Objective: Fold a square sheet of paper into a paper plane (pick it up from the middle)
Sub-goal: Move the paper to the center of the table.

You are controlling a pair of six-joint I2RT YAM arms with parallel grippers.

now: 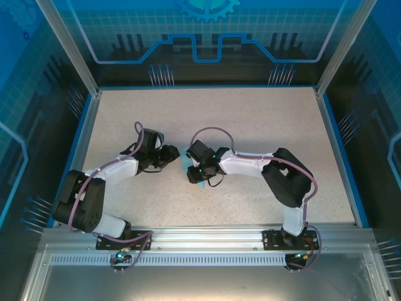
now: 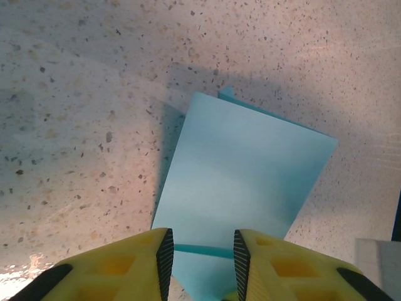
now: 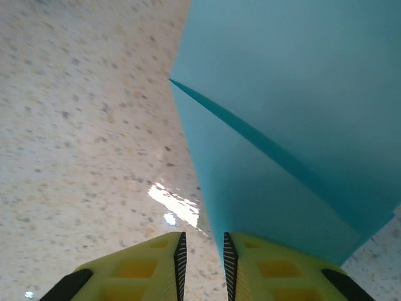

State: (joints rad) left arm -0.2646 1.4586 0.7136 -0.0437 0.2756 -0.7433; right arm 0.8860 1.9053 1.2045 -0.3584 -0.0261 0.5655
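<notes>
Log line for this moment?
light-blue paper sheet: folded over, on speckled table; left tool: open over its edge; right tool: at its edge, grip unclear

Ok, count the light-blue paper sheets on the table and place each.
1. The light-blue sheet of paper sits on the speckled table between the left pincer and right pincer; others may be hidden.

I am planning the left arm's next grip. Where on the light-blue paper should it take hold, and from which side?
Likely the near edge of the paper, approached low from the side of the left gripper. The folded sheet is thin, and in the left wrist view that edge sits between the open fingers; its shadow on the table hints it is raised.
</notes>
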